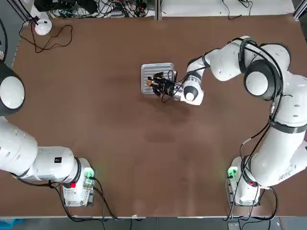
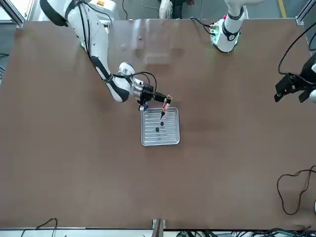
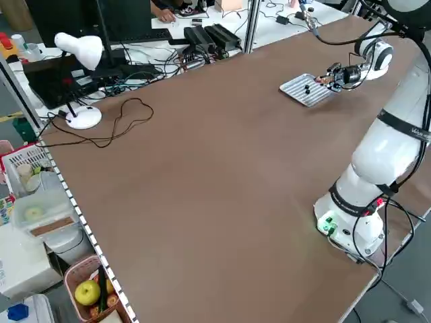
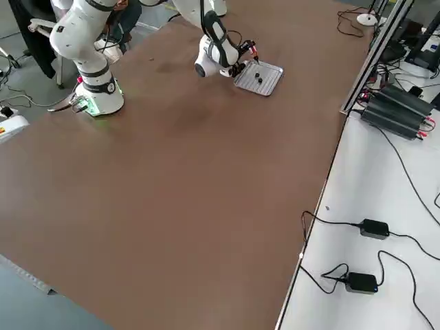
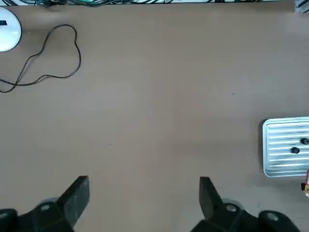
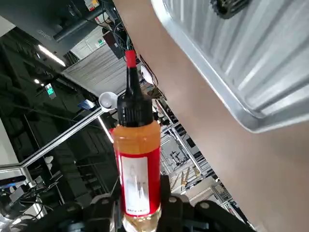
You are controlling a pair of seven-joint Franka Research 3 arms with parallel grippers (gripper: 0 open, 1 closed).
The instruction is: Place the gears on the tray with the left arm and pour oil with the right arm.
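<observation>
Evenly and brightly lit from above, with only soft, faint shadows under the arms on the brown table (image 1: 120, 143). Mild sheen across the far part of the tabletop in the front view. Bright glints on the ribbed metal tray (image 6: 270, 72) in the right wrist view, washed almost white along its ridges. Sharp on the bottle (image 6: 135, 164) there, soft and dim in the room behind it, with one ceiling light streak. Blurred at close range on the fingers (image 5: 72, 198) in the left wrist view. Slight bending of straight table edges near the frame borders in the side views.
</observation>
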